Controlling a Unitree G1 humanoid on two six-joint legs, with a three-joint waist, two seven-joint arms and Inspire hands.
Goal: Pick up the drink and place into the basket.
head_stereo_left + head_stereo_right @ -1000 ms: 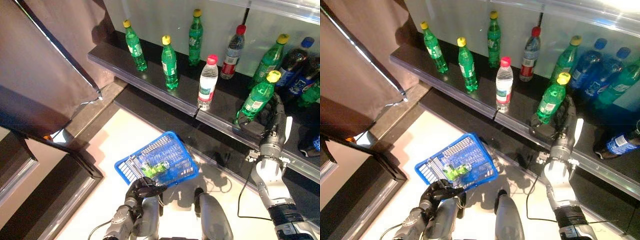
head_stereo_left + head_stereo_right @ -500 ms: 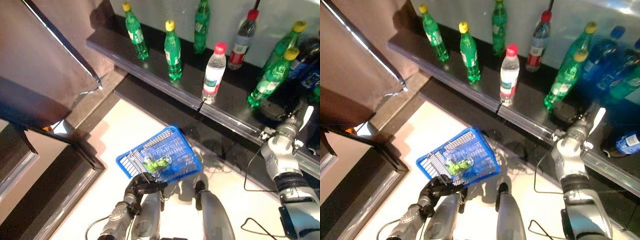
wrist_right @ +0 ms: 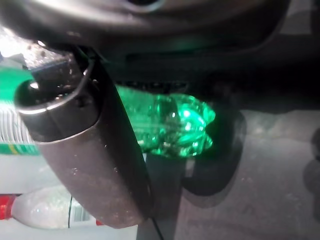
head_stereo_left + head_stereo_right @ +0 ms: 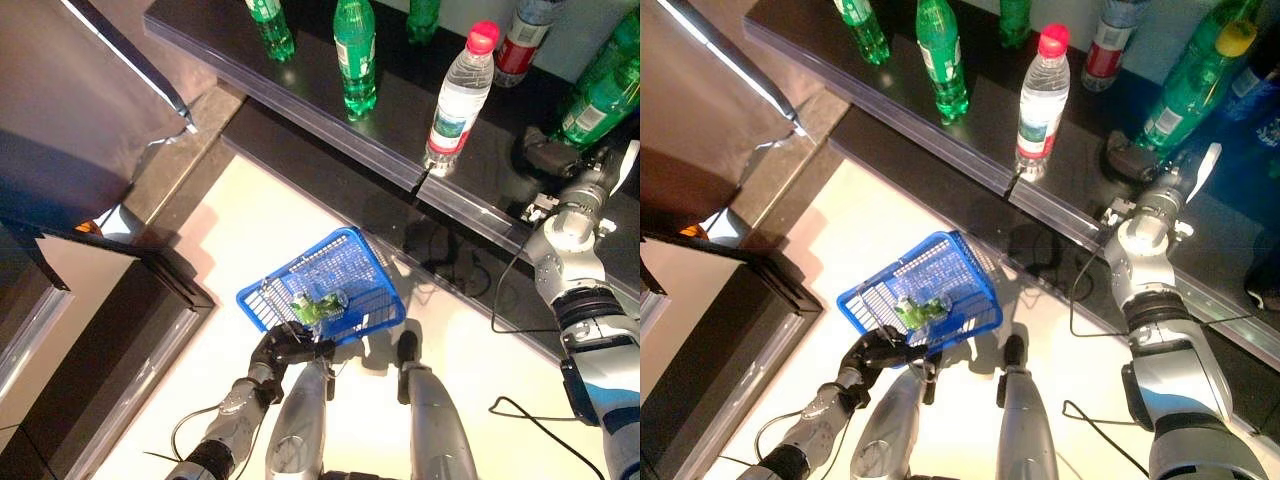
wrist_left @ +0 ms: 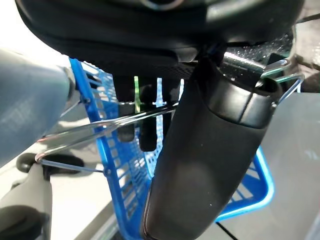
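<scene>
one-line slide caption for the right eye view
Left hand grips the blue plastic basket while the right hand is open beside a green yellow-capped bottle on the dark shelf.

Two silver-grey jointed arms end in dark hands: left hand (image 4: 283,348) black and glossy, right hand (image 4: 1140,165) dark with a white-covered thumb above a pale rounded wrist
</scene>
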